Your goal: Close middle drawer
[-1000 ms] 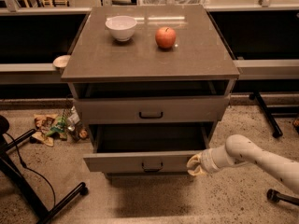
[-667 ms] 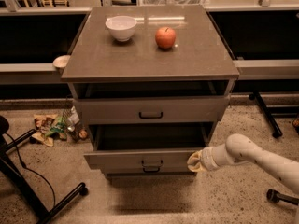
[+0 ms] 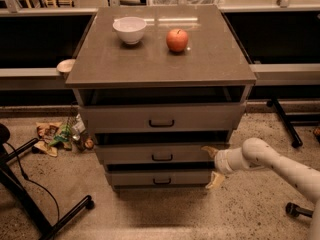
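The grey cabinet (image 3: 160, 59) has three drawers. The middle drawer (image 3: 130, 154), a wide shallow grey front with a small dark pull (image 3: 162, 157), stands pushed almost fully in, with a narrow dark gap above it. My gripper (image 3: 212, 166) is at the right end of that drawer front, on the white arm reaching in from the right. Its fingers are spread open and hold nothing. The upper fingertip (image 3: 209, 151) touches the drawer front's right end, and the lower one hangs by the lowest drawer (image 3: 135, 178). The top drawer (image 3: 115, 118) stands a little out.
A white bowl (image 3: 129, 30) and a red apple (image 3: 177, 40) sit on the cabinet top. Litter (image 3: 60, 136) lies on the floor to the left. A black chair base (image 3: 35, 204) is at lower left. A black stand leg (image 3: 282, 121) and a caster (image 3: 292, 210) are at right.
The middle drawer has slid from well open to almost shut. My gripper has moved inward with its right end, toward the cabinet.
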{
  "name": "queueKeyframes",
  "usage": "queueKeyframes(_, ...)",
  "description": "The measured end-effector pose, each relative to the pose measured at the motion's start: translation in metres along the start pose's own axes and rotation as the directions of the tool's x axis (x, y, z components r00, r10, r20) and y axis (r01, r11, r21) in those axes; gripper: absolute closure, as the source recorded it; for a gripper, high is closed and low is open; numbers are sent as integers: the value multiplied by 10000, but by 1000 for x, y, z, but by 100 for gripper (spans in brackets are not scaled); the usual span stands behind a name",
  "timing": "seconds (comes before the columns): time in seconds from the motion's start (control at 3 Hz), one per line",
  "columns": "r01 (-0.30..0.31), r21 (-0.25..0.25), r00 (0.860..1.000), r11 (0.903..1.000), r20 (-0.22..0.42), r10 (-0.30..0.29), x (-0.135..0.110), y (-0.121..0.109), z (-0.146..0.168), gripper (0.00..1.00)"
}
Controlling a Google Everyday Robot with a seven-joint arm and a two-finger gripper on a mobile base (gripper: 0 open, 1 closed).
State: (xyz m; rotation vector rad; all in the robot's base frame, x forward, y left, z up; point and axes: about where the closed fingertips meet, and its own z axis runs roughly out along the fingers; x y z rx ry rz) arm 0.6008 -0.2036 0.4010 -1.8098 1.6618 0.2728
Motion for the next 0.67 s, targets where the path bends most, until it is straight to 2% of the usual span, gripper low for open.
queueKeyframes(0.33, -18, 47, 10000, 10000, 77, 17, 0, -6, 0, 0)
queueKeyframes(0.67, -13, 44, 10000, 10000, 90, 12, 0, -4, -1, 0)
